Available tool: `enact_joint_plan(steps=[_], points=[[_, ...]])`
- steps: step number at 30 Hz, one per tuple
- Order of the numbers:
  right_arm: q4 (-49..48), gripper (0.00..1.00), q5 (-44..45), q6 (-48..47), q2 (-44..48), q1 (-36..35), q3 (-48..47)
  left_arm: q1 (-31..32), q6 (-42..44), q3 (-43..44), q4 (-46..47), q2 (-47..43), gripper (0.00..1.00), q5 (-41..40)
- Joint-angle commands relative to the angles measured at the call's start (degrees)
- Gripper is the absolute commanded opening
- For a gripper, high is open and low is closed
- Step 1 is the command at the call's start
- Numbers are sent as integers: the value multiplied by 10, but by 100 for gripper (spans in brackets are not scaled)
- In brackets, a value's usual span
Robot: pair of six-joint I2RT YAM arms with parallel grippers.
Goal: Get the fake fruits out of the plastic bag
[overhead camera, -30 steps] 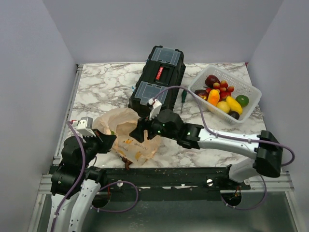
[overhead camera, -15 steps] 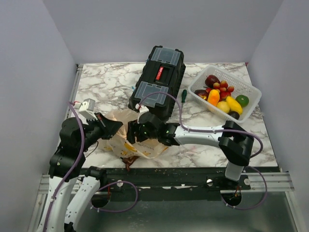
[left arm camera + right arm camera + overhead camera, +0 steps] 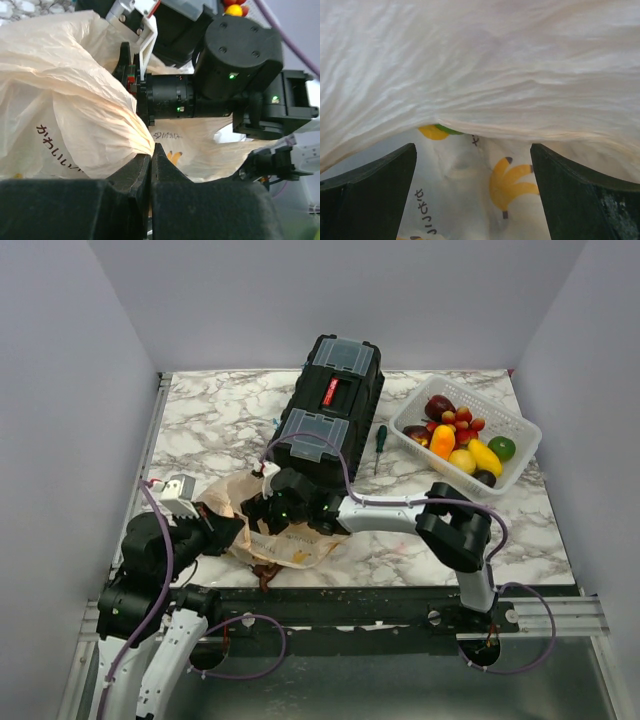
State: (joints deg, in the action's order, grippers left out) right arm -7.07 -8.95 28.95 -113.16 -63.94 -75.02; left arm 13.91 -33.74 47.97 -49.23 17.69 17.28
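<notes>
The beige plastic bag (image 3: 285, 545) lies crumpled at the table's front left. My left gripper (image 3: 226, 530) is shut on a bunched fold of its edge (image 3: 142, 145). My right gripper (image 3: 258, 518) reaches into the bag from the right, its fingertips hidden by the film in the top view. In the right wrist view the right gripper (image 3: 475, 170) is open, with only banana-printed film (image 3: 512, 182) between the fingers. A yellow-green patch (image 3: 437, 132) peeks under a fold; I cannot tell whether it is print or fruit. Several fake fruits (image 3: 462, 436) lie in the basket.
A black toolbox (image 3: 327, 412) stands right behind the bag. A green-handled screwdriver (image 3: 379, 446) lies between it and the white lattice basket (image 3: 520, 455) at the back right. A small dark brown thing (image 3: 265, 573) sits at the table's front edge.
My right arm has pushed leftward into the bag and its jaws have spread wider. My left gripper lifted the bag edge, then came back down, still holding it.
</notes>
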Motion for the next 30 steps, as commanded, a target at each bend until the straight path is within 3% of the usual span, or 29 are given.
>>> enact_joint_plan(steps=[1, 20, 26, 30], points=[[-40, 99, -86, -40, -44, 0, -40, 2, 44, -48, -21, -8, 0, -6], [-90, 100, -95, -17, -146, 0, -122, 2, 49, -74, 9, -24, 0, 12], [-170, 100, -139, 28, -147, 0, -103, 2, -34, -66, 116, 4, 0, 88], [-182, 100, -159, 33, -162, 0, -113, 2, -36, -33, 158, 72, 0, 97]])
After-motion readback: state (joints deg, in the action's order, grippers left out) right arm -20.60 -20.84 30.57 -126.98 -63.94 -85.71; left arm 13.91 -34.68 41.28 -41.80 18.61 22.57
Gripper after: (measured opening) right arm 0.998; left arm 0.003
